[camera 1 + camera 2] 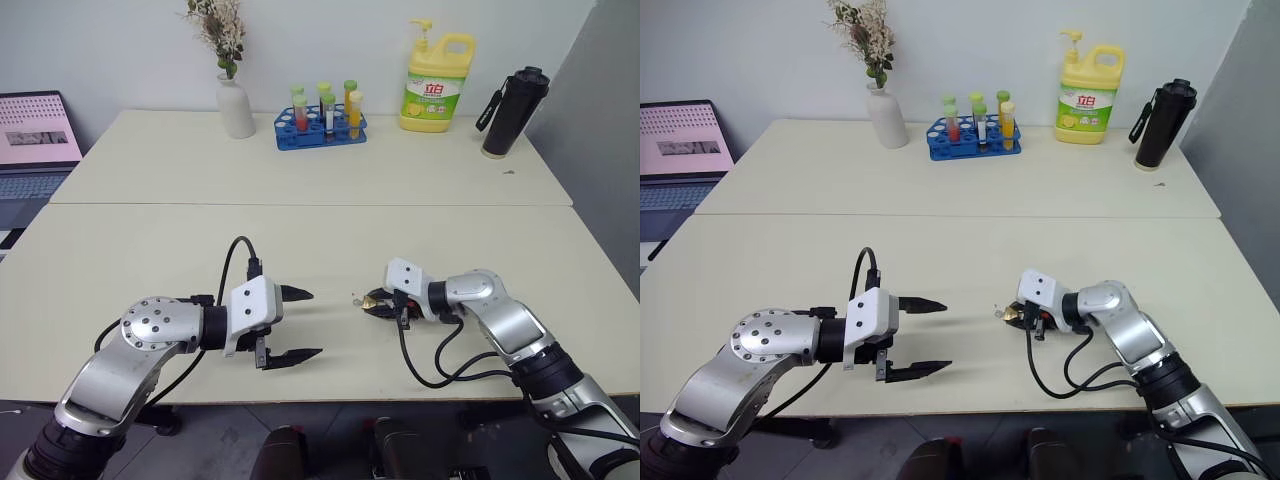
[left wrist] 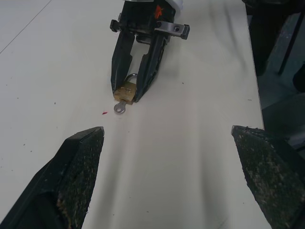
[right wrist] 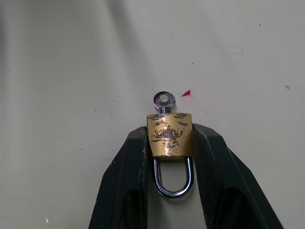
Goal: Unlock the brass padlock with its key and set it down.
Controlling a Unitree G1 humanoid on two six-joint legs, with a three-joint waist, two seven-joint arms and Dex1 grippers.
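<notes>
The right wrist view resolves what the head views leave as a small dark cluster: the tiny golden-yellow brass padlock [image 3: 169, 135], scuffed and stamped with lettering, sits clamped between the 2 black fingers [image 3: 125, 181] of the right gripper [image 3: 169, 143], 1 pad on each side of its body. Its thin silvery shackle loop [image 3: 173, 180] lies back in the gap between the fingers, closed into the body. A small silver key [image 3: 164, 101] with a ring-shaped head projects from the padlock's far face, just past the fingertips. A tiny red fleck [image 3: 186, 93] marks the cream tabletop [image 3: 71, 71] just beside the key head.

The left wrist view shows the same grip head-on, with the key head touching or nearly touching the tabletop.

In the left eye view, the left gripper [image 1: 292, 324] hovers with its 2 fingers spread wide, holding nothing, its tips pointing toward the right gripper, apart from it.
</notes>
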